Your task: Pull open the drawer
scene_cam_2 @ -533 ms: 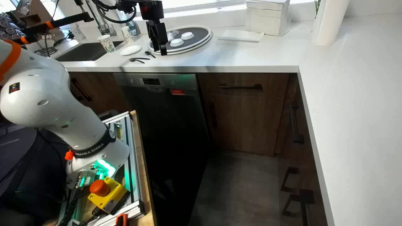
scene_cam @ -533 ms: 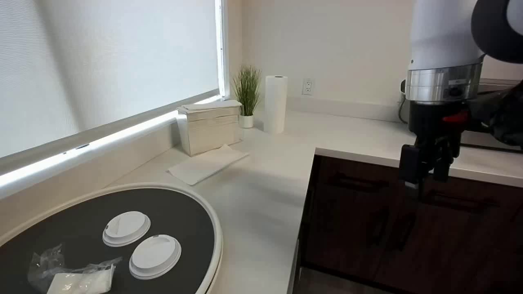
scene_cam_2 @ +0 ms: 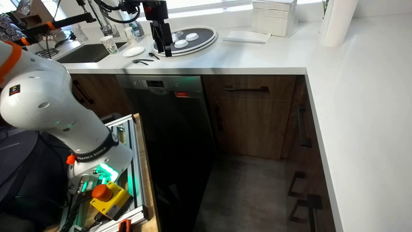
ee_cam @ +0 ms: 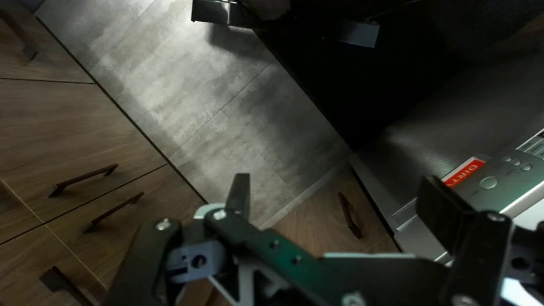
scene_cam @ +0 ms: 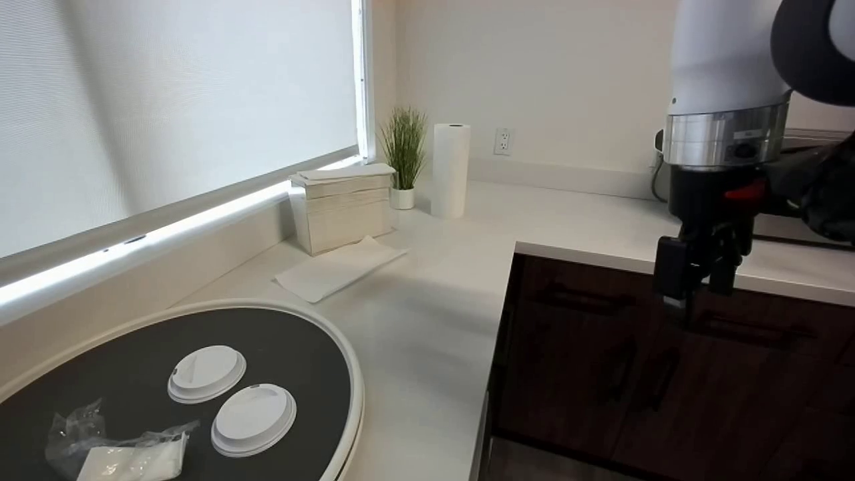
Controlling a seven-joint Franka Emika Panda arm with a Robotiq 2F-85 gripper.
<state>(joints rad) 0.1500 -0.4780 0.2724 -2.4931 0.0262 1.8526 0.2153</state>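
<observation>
Several wide, shallow, dark brown drawer fronts sit shut under the counter, and I cannot tell which one is meant. One drawer with a dark bar handle is beside the dishwasher. Others, a left drawer and a right drawer, are along the adjoining run. A drawer front also shows at lower left in the wrist view. No pale inner box shows. My gripper is open and empty, pointing down in mid-air, apart from every handle. It also shows in an exterior view and in the wrist view.
The white countertop overhangs the cabinets. Door handles stick out below the drawers. The dishwasher is beside the arm's base. A round dark tray with white lids, a paper towel roll and a napkin stack stand on the counter.
</observation>
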